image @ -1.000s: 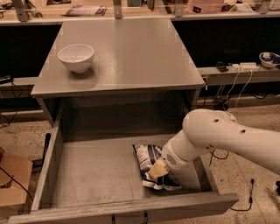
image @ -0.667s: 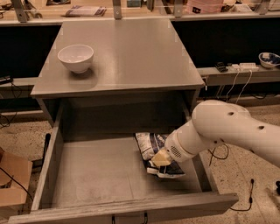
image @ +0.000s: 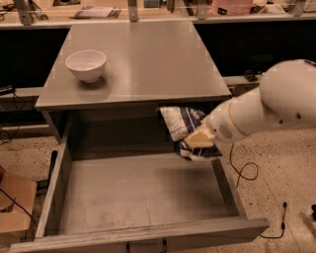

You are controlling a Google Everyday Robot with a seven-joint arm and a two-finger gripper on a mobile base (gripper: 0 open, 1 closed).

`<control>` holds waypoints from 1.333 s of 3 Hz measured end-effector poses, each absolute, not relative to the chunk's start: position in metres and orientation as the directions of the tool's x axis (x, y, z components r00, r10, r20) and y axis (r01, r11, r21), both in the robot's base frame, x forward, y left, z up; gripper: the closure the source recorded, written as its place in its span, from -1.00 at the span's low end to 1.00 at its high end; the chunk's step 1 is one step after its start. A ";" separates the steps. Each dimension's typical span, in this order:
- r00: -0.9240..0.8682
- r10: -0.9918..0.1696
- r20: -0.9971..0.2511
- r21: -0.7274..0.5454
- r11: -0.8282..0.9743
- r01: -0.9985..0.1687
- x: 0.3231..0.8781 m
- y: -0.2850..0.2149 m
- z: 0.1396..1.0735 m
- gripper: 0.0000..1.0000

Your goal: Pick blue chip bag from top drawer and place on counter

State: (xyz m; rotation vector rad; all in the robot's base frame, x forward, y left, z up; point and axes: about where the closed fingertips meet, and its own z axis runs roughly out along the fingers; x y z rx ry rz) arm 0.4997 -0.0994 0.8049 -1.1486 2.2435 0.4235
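Note:
The blue chip bag (image: 183,126), dark blue with white panels, hangs in the air above the right rear of the open top drawer (image: 133,197), just under the counter's front edge. My gripper (image: 198,141) is shut on the bag's lower right part, with the white arm reaching in from the right. The bag is clear of the drawer floor. The grey counter (image: 148,64) lies just above and behind the bag.
A white bowl (image: 86,65) stands on the counter's left side. A tan shelf with metal posts (image: 148,12) runs along the back. A cardboard box (image: 12,205) sits on the floor at the left. Cables (image: 247,173) lie on the floor at the right.
My gripper has lifted the bag from the drawer floor up to just below the counter's front edge. The arm has risen and drawn right.

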 end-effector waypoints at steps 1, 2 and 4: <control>-0.313 -0.667 -0.676 -0.130 0.526 -0.841 0.550 -0.106 0.876 1.00; -0.308 -0.662 -0.683 -0.137 0.530 -0.837 0.553 -0.105 0.883 1.00; -0.211 -0.661 -0.720 -0.202 0.490 -0.848 0.603 -0.063 0.893 1.00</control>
